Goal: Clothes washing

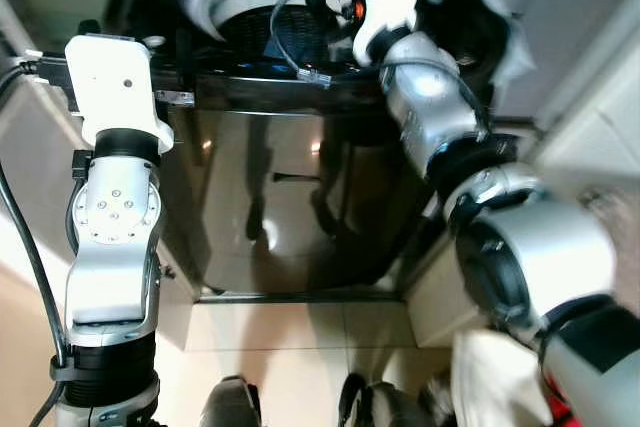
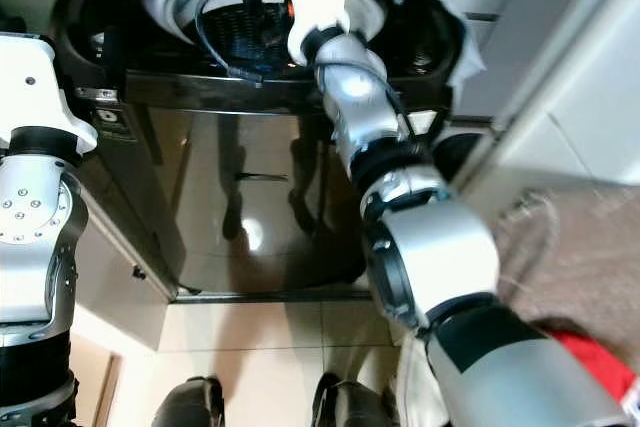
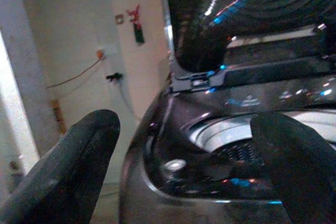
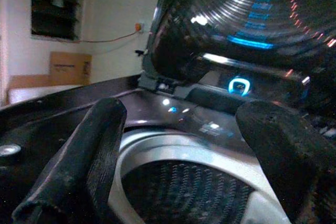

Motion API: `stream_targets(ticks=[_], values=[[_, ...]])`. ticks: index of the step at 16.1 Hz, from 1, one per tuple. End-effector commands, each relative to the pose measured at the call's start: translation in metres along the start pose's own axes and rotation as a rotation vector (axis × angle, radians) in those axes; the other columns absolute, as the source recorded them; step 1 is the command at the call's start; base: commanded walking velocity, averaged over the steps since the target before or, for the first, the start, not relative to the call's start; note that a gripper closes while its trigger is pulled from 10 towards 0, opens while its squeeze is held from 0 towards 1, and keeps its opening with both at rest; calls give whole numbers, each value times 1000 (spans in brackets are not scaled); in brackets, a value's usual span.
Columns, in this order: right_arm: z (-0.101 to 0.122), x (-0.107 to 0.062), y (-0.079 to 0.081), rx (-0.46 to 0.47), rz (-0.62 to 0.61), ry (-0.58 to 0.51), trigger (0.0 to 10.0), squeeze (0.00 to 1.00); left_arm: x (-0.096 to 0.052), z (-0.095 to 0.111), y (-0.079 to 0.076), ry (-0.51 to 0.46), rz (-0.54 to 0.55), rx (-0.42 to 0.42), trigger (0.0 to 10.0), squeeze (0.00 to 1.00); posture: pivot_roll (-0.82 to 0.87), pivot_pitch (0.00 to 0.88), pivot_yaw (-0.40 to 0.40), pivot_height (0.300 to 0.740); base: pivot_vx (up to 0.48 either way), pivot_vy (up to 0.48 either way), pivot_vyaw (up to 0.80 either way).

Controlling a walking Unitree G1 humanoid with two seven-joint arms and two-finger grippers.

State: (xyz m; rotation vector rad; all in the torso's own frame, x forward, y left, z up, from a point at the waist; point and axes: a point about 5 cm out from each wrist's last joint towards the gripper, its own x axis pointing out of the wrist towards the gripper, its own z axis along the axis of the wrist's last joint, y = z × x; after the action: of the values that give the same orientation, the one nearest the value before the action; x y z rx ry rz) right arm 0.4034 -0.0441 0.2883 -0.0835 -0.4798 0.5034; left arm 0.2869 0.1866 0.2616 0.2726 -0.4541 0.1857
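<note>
dark washing machine point(image 1: 270, 197), drum point(image 4: 184, 192) just below the spread, empty right gripper point(image 4: 178, 145)

Washing machine point(image 1: 270, 197): straight ahead of the robot, lid point(image 4: 247, 19) raised behind its drum point(image 4: 184, 192).
Right gripper point(image 4: 178, 166): over the drum.
Left gripper point(image 3: 184, 166): beside the machine's left front corner.
Cloth point(image 2: 445, 7): on the machine's right rim.

left claw point(image 3: 184, 166) spread before the open washing machine point(image 3: 220, 129).
</note>
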Motion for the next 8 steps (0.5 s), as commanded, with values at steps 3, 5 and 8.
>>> stream_targets(ticks=[3,5,8], values=[[-8,-32,-13,54,-121,-157,10000,0,1,-6,-4,-5,-3,67,10000,0,141,18,-80,740,0,0,0],[-19,-62,-11,7,-155,-184,10000,0,0,-6,-11,-17,-28,71,10000,0,115,0,-76,740,0,0,0],[-35,-106,-9,-79,-188,-158,10000,0,-3,-1,-23,-71,-84,109,10000,0,94,0,-61,740,0,0,0]])
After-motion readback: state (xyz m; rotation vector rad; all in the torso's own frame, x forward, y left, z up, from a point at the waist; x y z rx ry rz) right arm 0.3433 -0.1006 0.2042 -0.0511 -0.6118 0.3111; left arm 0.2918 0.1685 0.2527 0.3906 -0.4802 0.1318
